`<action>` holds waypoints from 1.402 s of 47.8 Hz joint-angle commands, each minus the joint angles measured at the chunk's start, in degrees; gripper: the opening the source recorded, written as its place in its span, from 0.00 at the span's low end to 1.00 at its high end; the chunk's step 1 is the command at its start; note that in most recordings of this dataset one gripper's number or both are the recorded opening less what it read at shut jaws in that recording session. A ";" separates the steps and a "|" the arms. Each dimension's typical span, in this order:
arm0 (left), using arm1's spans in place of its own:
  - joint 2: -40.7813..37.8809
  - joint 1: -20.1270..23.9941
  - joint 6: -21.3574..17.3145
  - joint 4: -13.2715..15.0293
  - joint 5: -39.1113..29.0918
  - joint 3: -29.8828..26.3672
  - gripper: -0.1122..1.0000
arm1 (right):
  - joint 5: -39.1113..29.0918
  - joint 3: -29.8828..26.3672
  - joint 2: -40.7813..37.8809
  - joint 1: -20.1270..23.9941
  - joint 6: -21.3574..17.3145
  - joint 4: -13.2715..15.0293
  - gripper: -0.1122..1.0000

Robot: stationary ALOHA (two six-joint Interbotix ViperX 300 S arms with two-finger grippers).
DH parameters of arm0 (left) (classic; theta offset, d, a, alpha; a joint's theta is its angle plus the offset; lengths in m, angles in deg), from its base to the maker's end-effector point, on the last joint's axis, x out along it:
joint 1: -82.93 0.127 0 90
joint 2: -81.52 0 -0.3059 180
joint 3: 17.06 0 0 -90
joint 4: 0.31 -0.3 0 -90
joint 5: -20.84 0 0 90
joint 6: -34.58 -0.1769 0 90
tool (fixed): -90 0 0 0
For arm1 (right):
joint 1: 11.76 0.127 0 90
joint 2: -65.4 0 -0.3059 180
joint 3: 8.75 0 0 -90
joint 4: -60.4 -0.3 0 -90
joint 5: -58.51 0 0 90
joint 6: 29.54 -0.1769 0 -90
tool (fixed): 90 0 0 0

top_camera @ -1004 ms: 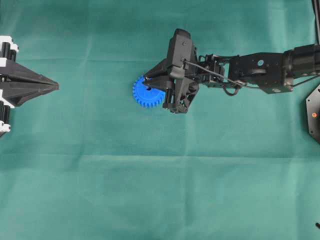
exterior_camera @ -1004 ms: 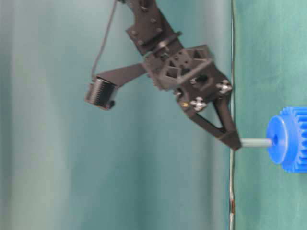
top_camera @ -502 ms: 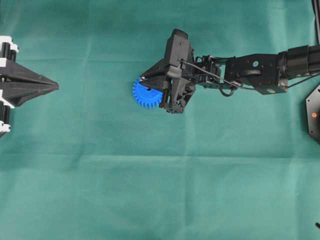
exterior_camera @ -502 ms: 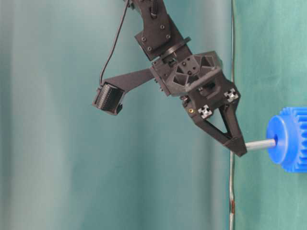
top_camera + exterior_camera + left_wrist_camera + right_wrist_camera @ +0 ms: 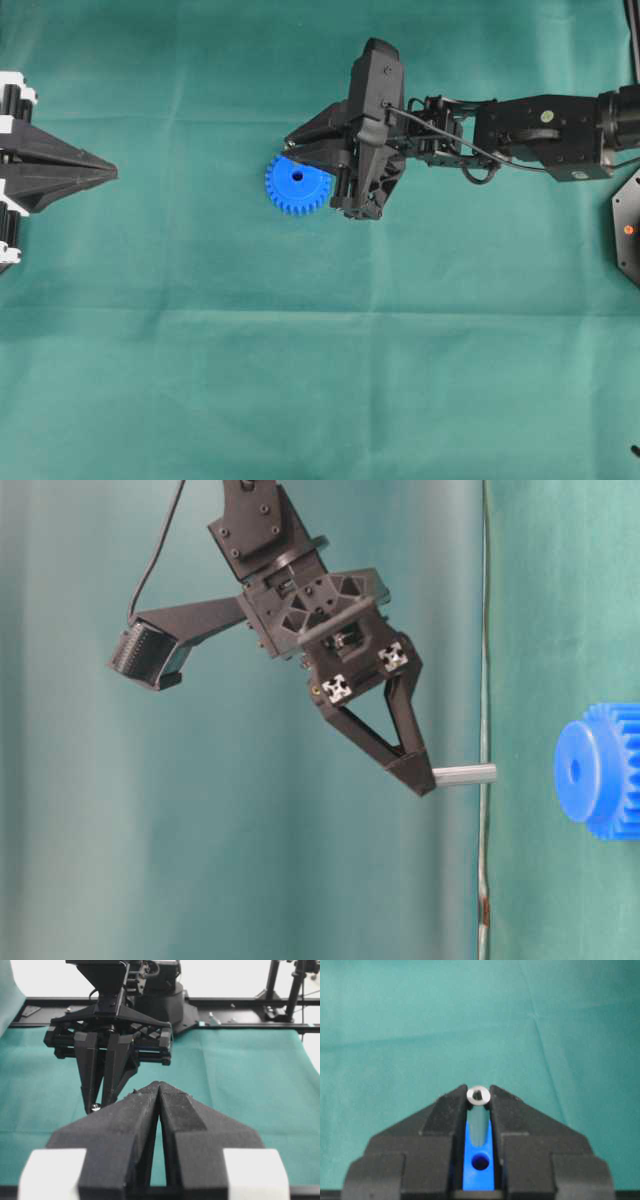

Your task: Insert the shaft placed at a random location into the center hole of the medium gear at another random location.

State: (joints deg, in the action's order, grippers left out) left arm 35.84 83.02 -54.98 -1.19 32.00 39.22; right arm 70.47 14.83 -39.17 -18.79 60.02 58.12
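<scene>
The blue medium gear [image 5: 300, 190] lies flat on the green cloth, its dark center hole [image 5: 297, 176] uncovered. My right gripper [image 5: 420, 777] hangs above it, shut on the silvery shaft [image 5: 465, 775], whose free end points at the gear [image 5: 600, 770] with a clear gap between them. In the right wrist view the shaft [image 5: 478, 1096] stands between the fingertips, with the center hole [image 5: 480, 1162] showing below it. My left gripper [image 5: 112, 173] rests shut and holding nothing at the left edge, far from the gear.
Green cloth with faint creases covers the whole table. A black fixture with a red dot [image 5: 628, 225] sits at the right edge. The right arm [image 5: 540, 135] reaches in from the right. Black frame rails [image 5: 240, 1002] run along the far side.
The shaft's tip was at the gear's hub hole before. The right gripper has since risen and drawn back with the shaft, so a gap separates it from the gear. Left gripper unmoved.
</scene>
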 commanded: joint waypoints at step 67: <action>-0.53 -0.09 -0.09 -0.18 0.35 -1.49 0.10 | 9.32 2.02 -2.37 0.26 0.70 -1.67 0.22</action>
State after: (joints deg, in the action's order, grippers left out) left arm 35.75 83.02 -54.98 -1.19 32.00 39.22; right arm 78.90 17.55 -43.04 -18.71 60.02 56.45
